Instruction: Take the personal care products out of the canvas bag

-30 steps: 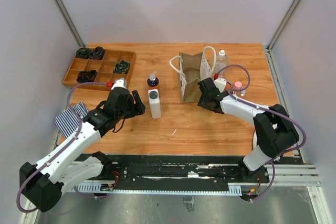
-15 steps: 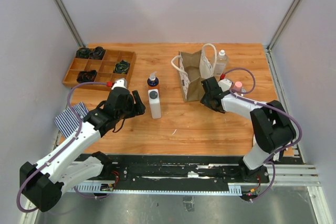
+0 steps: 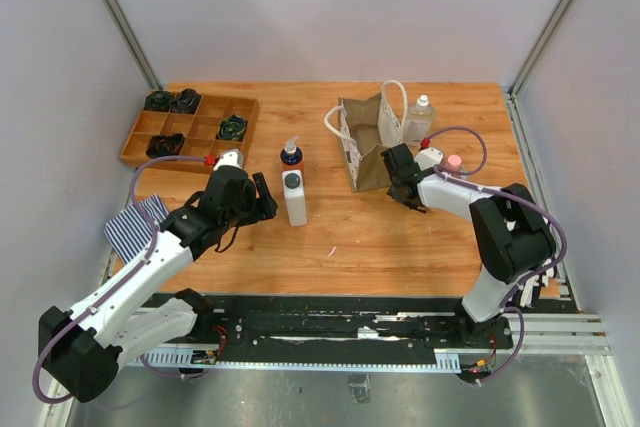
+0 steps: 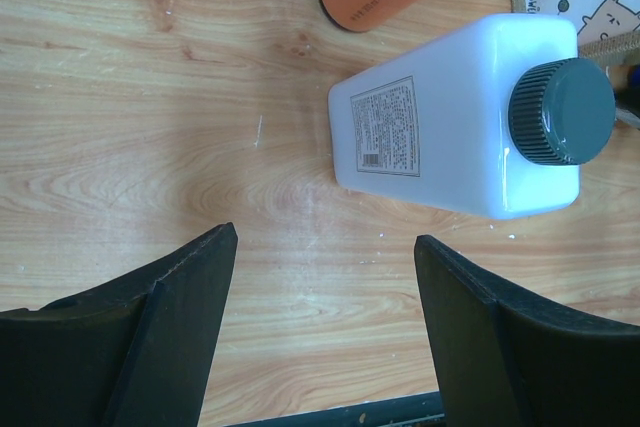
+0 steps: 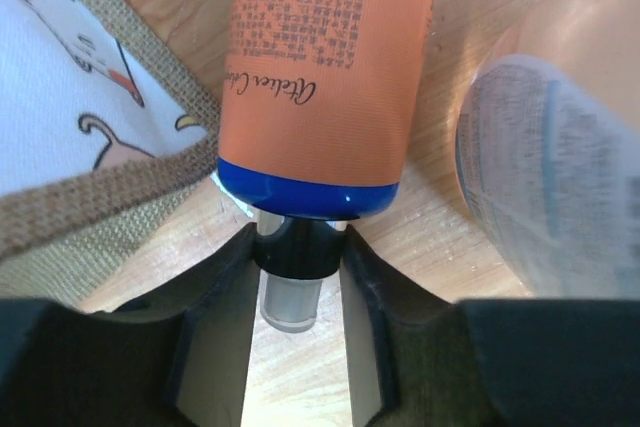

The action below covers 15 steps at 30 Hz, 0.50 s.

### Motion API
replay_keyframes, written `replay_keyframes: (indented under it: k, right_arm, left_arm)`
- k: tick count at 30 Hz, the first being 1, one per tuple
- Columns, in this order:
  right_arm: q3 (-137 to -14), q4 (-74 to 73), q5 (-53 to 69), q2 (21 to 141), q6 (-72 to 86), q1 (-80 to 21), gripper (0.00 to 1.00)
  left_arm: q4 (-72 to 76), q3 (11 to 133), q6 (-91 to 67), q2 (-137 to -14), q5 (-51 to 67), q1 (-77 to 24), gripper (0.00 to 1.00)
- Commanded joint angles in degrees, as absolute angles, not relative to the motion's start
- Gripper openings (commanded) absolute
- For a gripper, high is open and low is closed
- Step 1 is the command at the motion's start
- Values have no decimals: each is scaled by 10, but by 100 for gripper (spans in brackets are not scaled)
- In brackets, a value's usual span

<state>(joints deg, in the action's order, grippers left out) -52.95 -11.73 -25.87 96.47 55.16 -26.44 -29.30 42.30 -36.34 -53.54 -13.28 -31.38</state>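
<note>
Against the frame one second earlier, the right arm has drawn its elbow in toward 9 o'clock. The right gripper (image 3: 400, 179) stays at 4 o'clock of the canvas bag (image 3: 365, 142), and the left arm is unchanged. The right jaws clamp the black pump collar of a blue-and-orange bottle (image 5: 320, 67). In the right wrist view its long axis runs 6 to 12 o'clock, nozzle at 6, base at 12. The left gripper (image 4: 325, 277) stands open and empty near the white screw-cap bottle (image 4: 450, 127).

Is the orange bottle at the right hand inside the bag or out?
Out: the orange bottle sits beside the bag over bare wood, the right hand pinching its neck.
</note>
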Motion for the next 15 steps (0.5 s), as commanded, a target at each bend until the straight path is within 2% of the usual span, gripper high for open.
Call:
replay_keyframes:
  k: [1, 3, 4, 10, 15]
  right_arm:
    - [-561, -141, -289, 983, 535, -248, 22]
    - [-562, -138, -280, 981, 529, -248, 3]
    - [-560, -137, -274, 980, 528, -249, 1]
    - [-551, -154, -277, 932, 489, -281, 1]
    - [-573, -231, -297, 859, 437, -332, 1]
  left_arm:
    - [-286, 429, -358, -535, -131, -317, 77]
    - [-286, 428, -358, -534, -131, -317, 77]
    - [-285, 428, -359, -534, -131, -317, 77]
    - [-279, 421, -362, -536, -125, -317, 77]
    - [-274, 420, -364, -537, -122, -317, 77]
